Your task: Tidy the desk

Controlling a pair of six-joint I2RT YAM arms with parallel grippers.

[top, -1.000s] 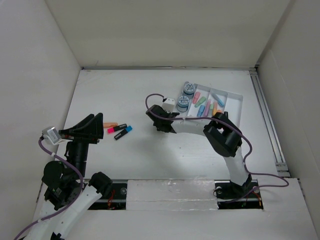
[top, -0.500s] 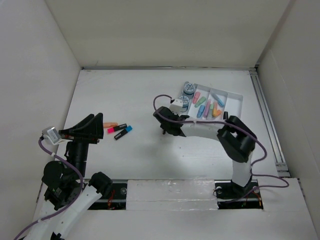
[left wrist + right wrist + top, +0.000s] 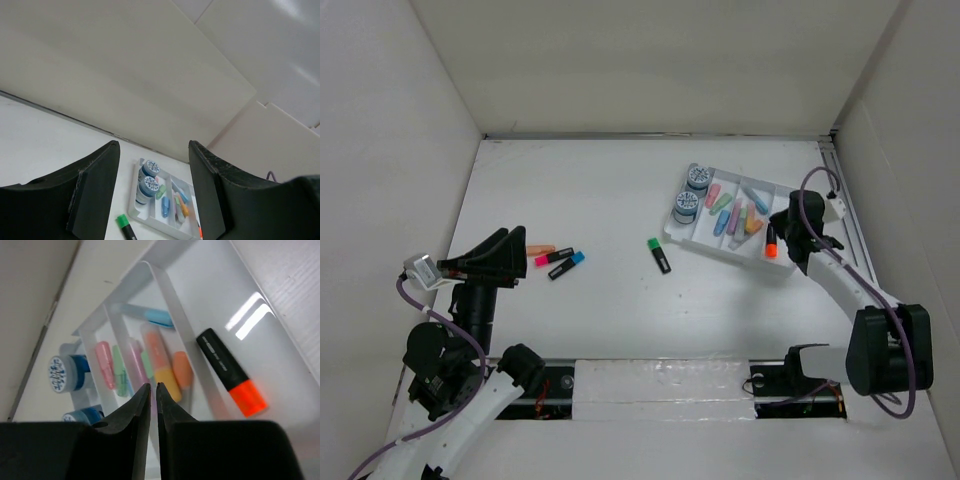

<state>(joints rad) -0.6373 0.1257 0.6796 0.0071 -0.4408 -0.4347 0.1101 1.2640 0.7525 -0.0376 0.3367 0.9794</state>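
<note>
Your right gripper (image 3: 153, 386) has its jaws pressed almost together with nothing between them. It hangs low over the tray (image 3: 172, 300), just beside the divider of the right-hand compartment. That is the first risk. If you swing away without lifting, a finger could catch that thin wall and shove or tip the tray, spilling what is sorted. The black marker (image 3: 230, 372) with the orange cap lies loose in that compartment, apart from the jaws, and a low sweep could drag it out.

The middle compartments hold pastel highlighters (image 3: 155, 357), packed side by side. Two blue rolls (image 3: 686, 205) stand at the left end (the nearer one looks close to the edge, though I cannot tell how well it is seated).

The surface (image 3: 620, 190), the white tabletop filling the booth, has work left on it. A green marker (image 3: 660, 255) lies just beside the tray's near-left corner, so a wide or fast approach could knock the tray. You would also need to part the jaws first, or they will push the marker along.

Your left gripper (image 3: 154, 150) is half open and empty, raised over the left side. Three markers (image 3: 553, 257) lie close together near it, and a careless descent could scatter them.
</note>
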